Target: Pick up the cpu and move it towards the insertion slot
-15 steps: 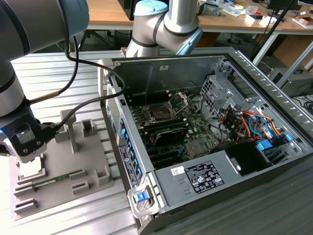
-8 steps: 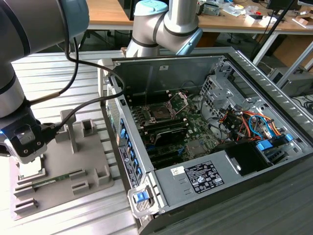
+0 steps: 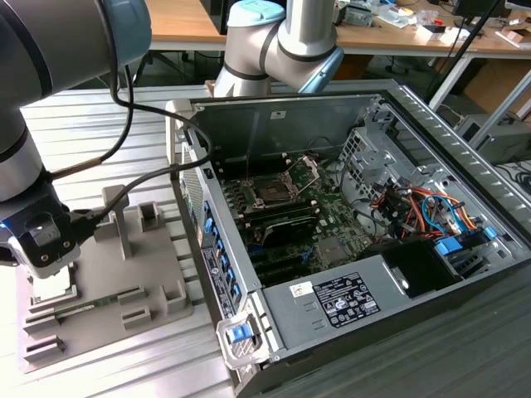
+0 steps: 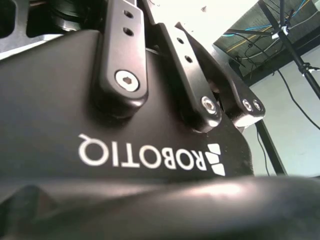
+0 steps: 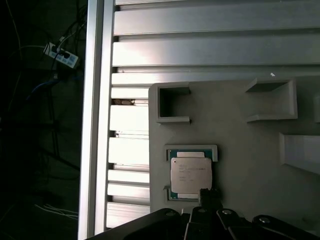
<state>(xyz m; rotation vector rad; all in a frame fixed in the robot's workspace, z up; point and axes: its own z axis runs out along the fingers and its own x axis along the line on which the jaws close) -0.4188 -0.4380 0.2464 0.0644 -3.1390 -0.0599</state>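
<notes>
**A:** Looking for the cpu (image 5: 190,175), where do you find it?

**B:** It lies flat in a shallow pocket of the grey fixture plate (image 5: 240,125). The pocket is close to the plate's edge that is far from the computer case (image 3: 249,124). In the first wrist view its pale silvery top is a square on a thin green rim. A low grey wall borders one side of the pocket.

**A:** What is hard to see?

**B:** In the exterior view the gripper (image 3: 41,257) hangs just above and beside that pocket and covers part of the chip. In the first wrist view a dark part of the gripper reaches one edge of the cpu. Whether it touches, I cannot say, and the rest of it is cut off by the picture's border. The second wrist view gives the black gripper body from very near, with its link bars and round screws.

**A:** Is the gripper open or closed?

**B:** It is closed.

**A:** And the insertion slot?

**B:** The insertion slot (image 3: 270,191) is a dark square in a silver frame on the green board inside the case, towards the case's back wall. Its metal retention bracket (image 3: 304,170) is tilted up. The slot is well apart from the cpu. The plate rests on a table of ribbed aluminium slats (image 3: 91,141).
</notes>
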